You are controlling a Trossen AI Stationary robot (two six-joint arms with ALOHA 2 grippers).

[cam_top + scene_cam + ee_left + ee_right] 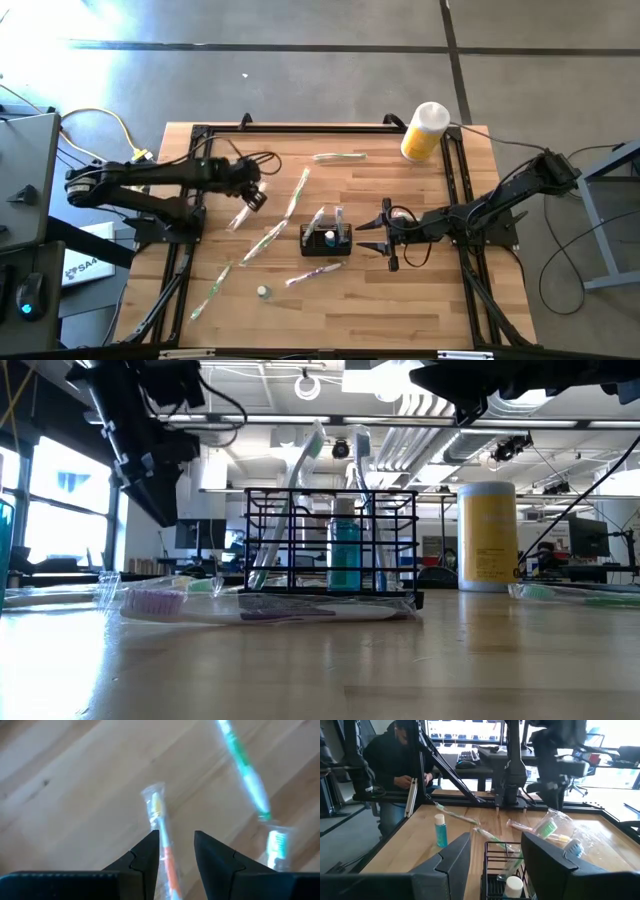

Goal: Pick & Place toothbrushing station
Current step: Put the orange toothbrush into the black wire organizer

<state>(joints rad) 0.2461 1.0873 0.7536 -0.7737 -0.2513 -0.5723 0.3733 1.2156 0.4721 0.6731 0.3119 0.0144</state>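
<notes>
Around your wooden worktop (400, 300) you have a grey concrete floor (300, 60) with bright glare at one side. Beyond it, pale ceiling pipes (420, 440) run overhead, tall windows (60, 500) let in daylight, and a person (395, 765) sits at a desk.

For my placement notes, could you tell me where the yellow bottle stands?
In the high view the yellow bottle stands at the table's far right corner, well beyond the black organiser box.

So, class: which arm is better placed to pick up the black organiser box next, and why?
Probably the right. The right gripper sits open just beside the organiser box, facing it. The left gripper is farther off, over a wrapped toothbrush.
</notes>
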